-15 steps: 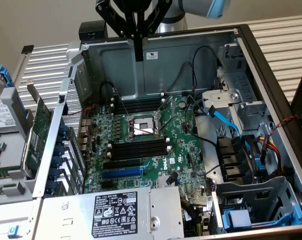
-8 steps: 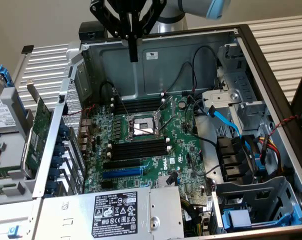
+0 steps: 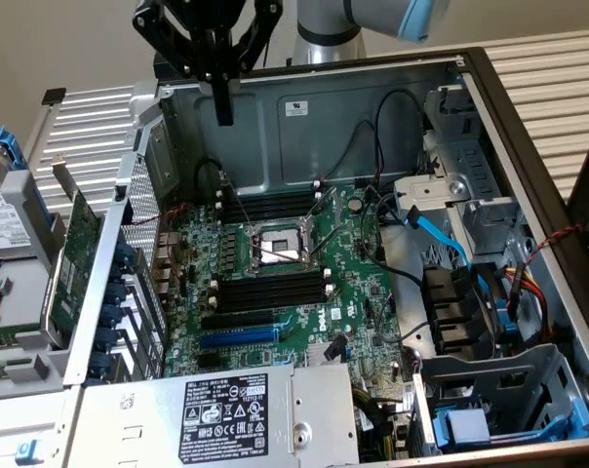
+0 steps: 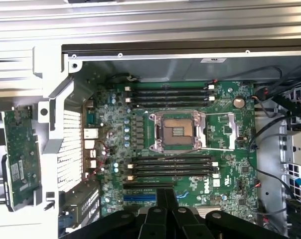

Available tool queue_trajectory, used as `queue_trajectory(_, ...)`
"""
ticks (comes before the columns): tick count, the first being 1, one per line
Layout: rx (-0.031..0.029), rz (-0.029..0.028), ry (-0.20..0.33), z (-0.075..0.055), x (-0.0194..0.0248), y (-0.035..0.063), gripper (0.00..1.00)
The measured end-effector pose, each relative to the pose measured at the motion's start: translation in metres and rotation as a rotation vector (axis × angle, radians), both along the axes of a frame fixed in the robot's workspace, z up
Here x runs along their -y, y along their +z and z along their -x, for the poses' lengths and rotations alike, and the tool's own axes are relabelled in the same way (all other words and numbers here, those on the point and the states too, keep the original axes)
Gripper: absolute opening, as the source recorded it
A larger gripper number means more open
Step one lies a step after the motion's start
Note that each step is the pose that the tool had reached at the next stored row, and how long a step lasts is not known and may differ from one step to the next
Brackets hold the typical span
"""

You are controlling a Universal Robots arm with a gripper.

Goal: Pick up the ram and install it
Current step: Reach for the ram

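My gripper (image 3: 222, 115) hangs high over the open computer case, above its far wall toward the exterior view's left. Its dark fingers are pressed together, shut, with nothing between them. In the wrist view the gripper (image 4: 165, 193) shows over the motherboard's edge. The ram is out of view. Black memory slots with white end clips lie in two banks on the green motherboard (image 3: 358, 292), one beyond the CPU socket (image 3: 275, 249) and one nearer (image 3: 270, 288). In the wrist view both slot banks (image 4: 168, 94) (image 4: 173, 167) look unfilled.
A larger green expansion card (image 3: 78, 249) with a metal bracket leans outside the case at the exterior view's left, beside a hard drive (image 3: 2, 219). The power supply (image 3: 226, 409) fills the near side. Cables and a blue SATA lead (image 3: 436, 234) crowd the right, by the drive cage (image 3: 509, 390).
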State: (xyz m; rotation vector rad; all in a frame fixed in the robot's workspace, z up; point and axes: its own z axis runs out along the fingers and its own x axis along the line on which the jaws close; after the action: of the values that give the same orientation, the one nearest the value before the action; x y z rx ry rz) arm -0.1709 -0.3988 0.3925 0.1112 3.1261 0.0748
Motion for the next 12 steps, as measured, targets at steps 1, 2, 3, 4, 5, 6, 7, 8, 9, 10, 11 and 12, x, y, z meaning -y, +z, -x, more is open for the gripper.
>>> queue_trajectory(1,-0.0029,-0.0001,0.0,0.003,0.0001,-0.0001,0.11)
queue_trajectory(2,-0.0053,-0.0003,0.0,0.006,0.0004,-0.0002,0.11)
queue_trajectory(3,-0.0069,-0.0005,0.0,0.009,0.0007,-0.0004,0.11)
queue_trajectory(4,-0.0076,-0.0007,0.0,0.011,0.0012,-0.0005,0.11)
queue_trajectory(5,-0.0076,-0.0008,0.0,0.013,0.0018,-0.0006,0.11)
queue_trajectory(6,-0.0076,-0.0008,0.0,0.015,0.0022,-0.0008,0.11)
queue_trajectory(7,-0.0077,-0.0008,0.0,0.019,0.0025,-0.0008,0.11)
queue_trajectory(8,-0.0077,-0.0008,0.0,0.023,0.0029,-0.0008,0.11)
queue_trajectory(9,-0.0077,-0.0009,0.0,0.028,0.0033,-0.0009,0.11)
queue_trajectory(10,-0.0078,-0.0008,0.0,0.032,0.0036,-0.0008,0.11)
queue_trajectory(11,-0.0078,-0.0011,0.0,0.037,0.0039,-0.0008,0.11)
queue_trajectory(12,-0.0077,-0.0017,0.0,0.041,0.004,-0.0009,0.11)
